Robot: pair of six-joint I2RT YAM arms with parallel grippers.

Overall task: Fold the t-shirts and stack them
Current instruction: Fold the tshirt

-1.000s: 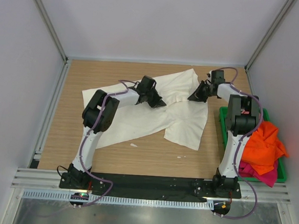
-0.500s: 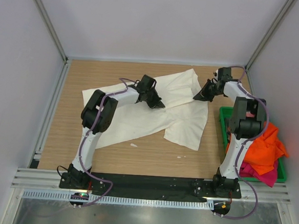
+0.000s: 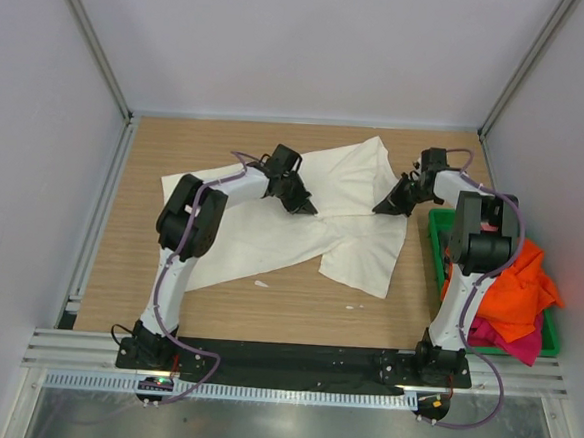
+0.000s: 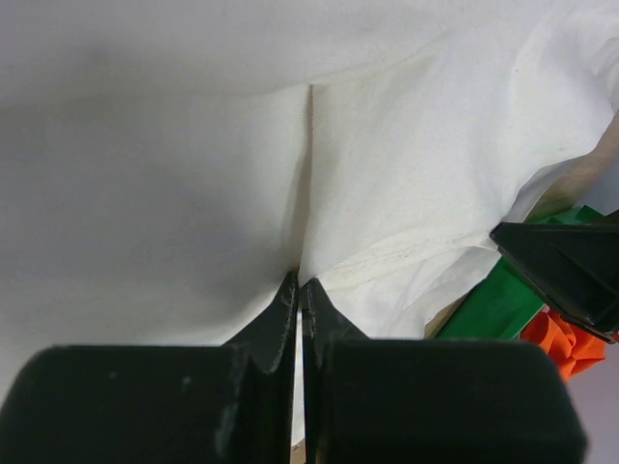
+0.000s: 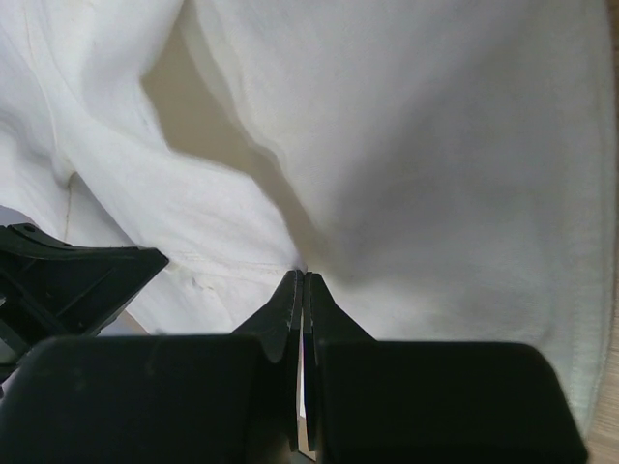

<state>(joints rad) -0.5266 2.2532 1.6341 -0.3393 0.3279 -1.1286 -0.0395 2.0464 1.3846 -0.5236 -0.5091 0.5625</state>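
Top external view: a large plain cream-white cloth t-shirt (image 3: 271,228) lies spread and rumpled on the wooden table (image 3: 177,141), its right edge just beside the green plastic bin (image 3: 435,251). A bright orange cloth t-shirt (image 3: 513,285) is heaped in the bin over a magenta one (image 3: 519,345).

The left gripper (image 3: 308,208) rests on the middle of the cream-white t-shirt, well apart from the bin. The right gripper (image 3: 381,207) rests on the cloth nearest the bin.

In the left wrist view, the left gripper (image 4: 300,290) has its jaws pressed together, tips at the foot of a crease in the t-shirt (image 4: 193,174). In the right wrist view, the right gripper (image 5: 303,280) is likewise closed, tips against a fold (image 5: 435,145). Whether either tip pinches cloth cannot be told.

A second ago the right gripper sat farther back from the bin's far corner. It has since drawn nearer along the t-shirt's edge. The left gripper has barely shifted.
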